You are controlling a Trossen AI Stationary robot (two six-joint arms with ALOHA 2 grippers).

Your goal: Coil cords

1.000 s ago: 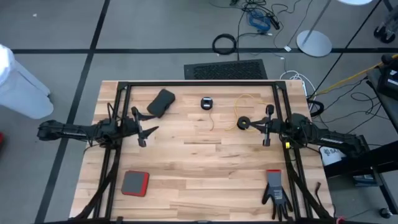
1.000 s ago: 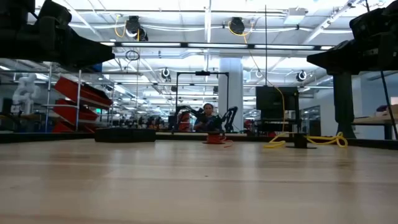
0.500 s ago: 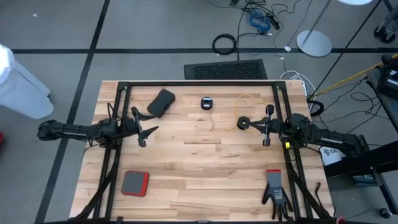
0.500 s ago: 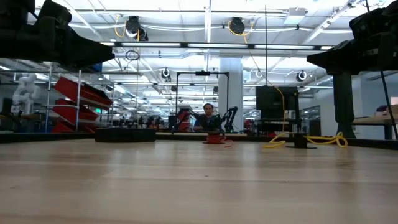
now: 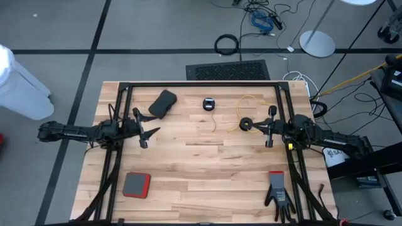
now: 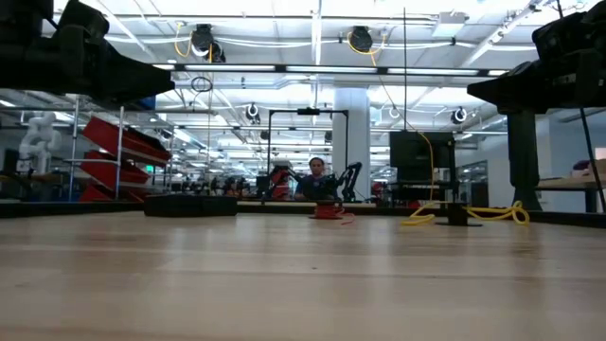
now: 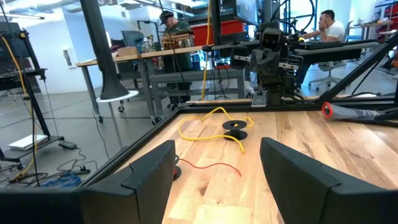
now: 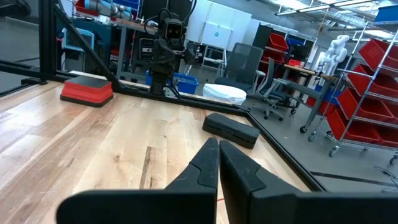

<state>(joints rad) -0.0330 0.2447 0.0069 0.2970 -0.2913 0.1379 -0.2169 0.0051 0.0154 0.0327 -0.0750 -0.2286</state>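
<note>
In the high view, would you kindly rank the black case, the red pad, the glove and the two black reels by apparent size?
1. Black case, red pad and glove: too alike to rank.
2. Black reel of the yellow cord and black reel of the red-orange cord: smallest, alike.

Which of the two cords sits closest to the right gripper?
The yellow cord: its reel lies just off the right gripper. The red cord and its own reel sit farther toward the table's middle.
</note>
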